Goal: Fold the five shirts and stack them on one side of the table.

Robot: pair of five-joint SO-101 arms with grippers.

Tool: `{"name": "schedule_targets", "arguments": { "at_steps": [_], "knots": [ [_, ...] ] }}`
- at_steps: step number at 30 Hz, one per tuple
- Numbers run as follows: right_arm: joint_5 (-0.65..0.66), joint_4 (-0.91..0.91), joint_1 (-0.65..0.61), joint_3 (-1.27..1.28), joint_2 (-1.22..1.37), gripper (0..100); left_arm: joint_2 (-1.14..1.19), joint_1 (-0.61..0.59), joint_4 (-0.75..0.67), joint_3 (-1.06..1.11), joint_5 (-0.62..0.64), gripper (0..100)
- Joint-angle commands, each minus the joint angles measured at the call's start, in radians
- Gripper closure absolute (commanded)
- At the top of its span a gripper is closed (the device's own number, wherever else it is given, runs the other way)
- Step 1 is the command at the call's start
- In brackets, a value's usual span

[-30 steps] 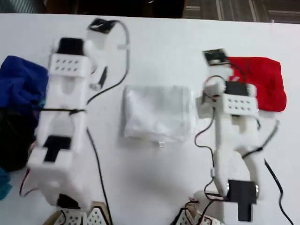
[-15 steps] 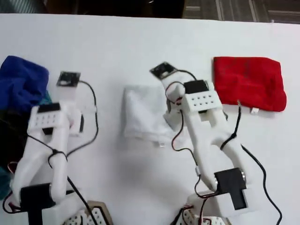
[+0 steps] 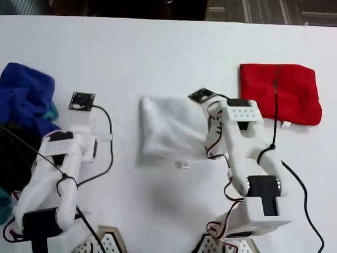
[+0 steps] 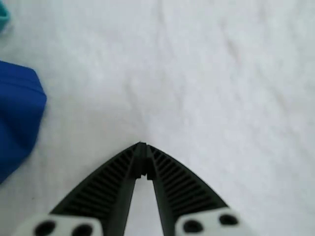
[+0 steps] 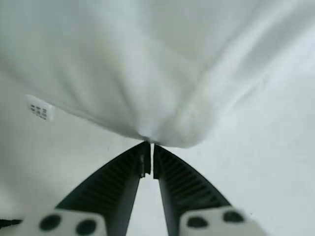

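White table (image 3: 158,47) — white shirt (image 3: 168,126) middle, red shirt (image 3: 284,92) right, blue heap (image 3: 23,89) left.

White table (image 3: 174,52), matte & faintly textured, spans nearly the whole high view. Same plain white table surface shows close up in left wrist view (image 4: 221,73) & right wrist view (image 5: 266,157). Beyond its far edge runs a dark shadowed strip (image 3: 131,7). At far right is grey-brown tiled floor (image 3: 263,9), at far left a grey-blue striped patch (image 3: 18,6), too small to identify. At near edge a tan board corner (image 3: 113,236) rests on the table, w/ a 2nd tan piece (image 3: 202,243) well apart to its right
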Motion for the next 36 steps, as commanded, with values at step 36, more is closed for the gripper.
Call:
{"name": "schedule_targets", "arguments": {
  "at_steps": [36],
  "knots": [
    [-0.310,0.058,-0.639,-0.180,-0.005,97.9,-0.035,-0.011,-0.015,-0.001,0.000,97]
  ]
}}
